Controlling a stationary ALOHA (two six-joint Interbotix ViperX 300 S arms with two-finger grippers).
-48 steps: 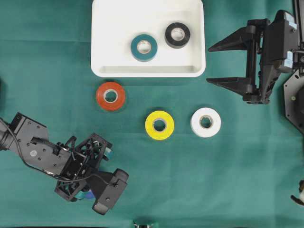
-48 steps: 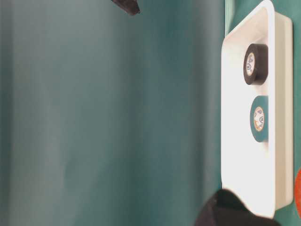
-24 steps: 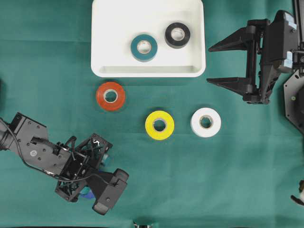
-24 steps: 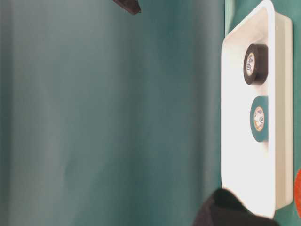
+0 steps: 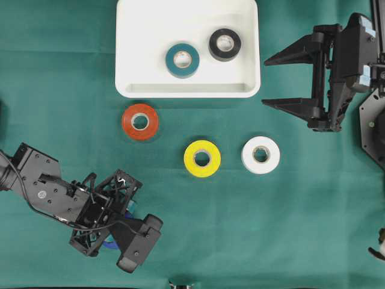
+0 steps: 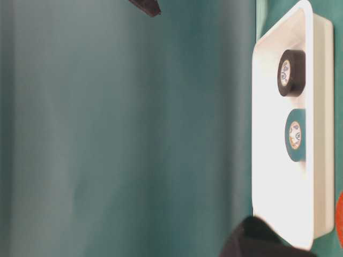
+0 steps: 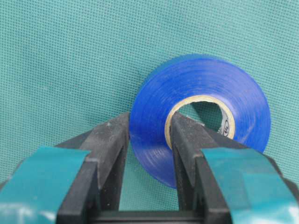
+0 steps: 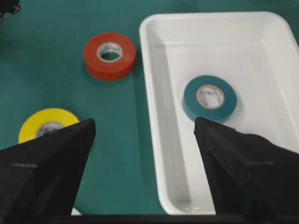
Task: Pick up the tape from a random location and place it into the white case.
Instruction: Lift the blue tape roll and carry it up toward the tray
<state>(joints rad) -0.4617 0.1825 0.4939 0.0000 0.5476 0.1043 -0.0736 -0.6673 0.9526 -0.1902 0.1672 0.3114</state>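
My left gripper [image 7: 150,122] is shut on a blue tape roll [image 7: 205,84]. One finger is inside its core and the other outside its wall, low over the green cloth. In the overhead view this gripper [image 5: 114,226] is at the lower left and hides the roll. The white case [image 5: 129,36] lies at the top centre and holds a teal roll [image 5: 182,59] and a black roll [image 5: 224,44]. My right gripper [image 5: 264,82] is open and empty just right of the case. Its wrist view shows the case [image 8: 261,56] ahead.
A red roll [image 5: 140,121], a yellow roll [image 5: 202,158] and a white roll [image 5: 260,155] lie on the cloth below the case. The red roll [image 8: 110,55] and yellow roll [image 8: 46,125] also show in the right wrist view.
My left gripper has shifted very slightly at the blue roll. The right arm and the other rolls have not moved.
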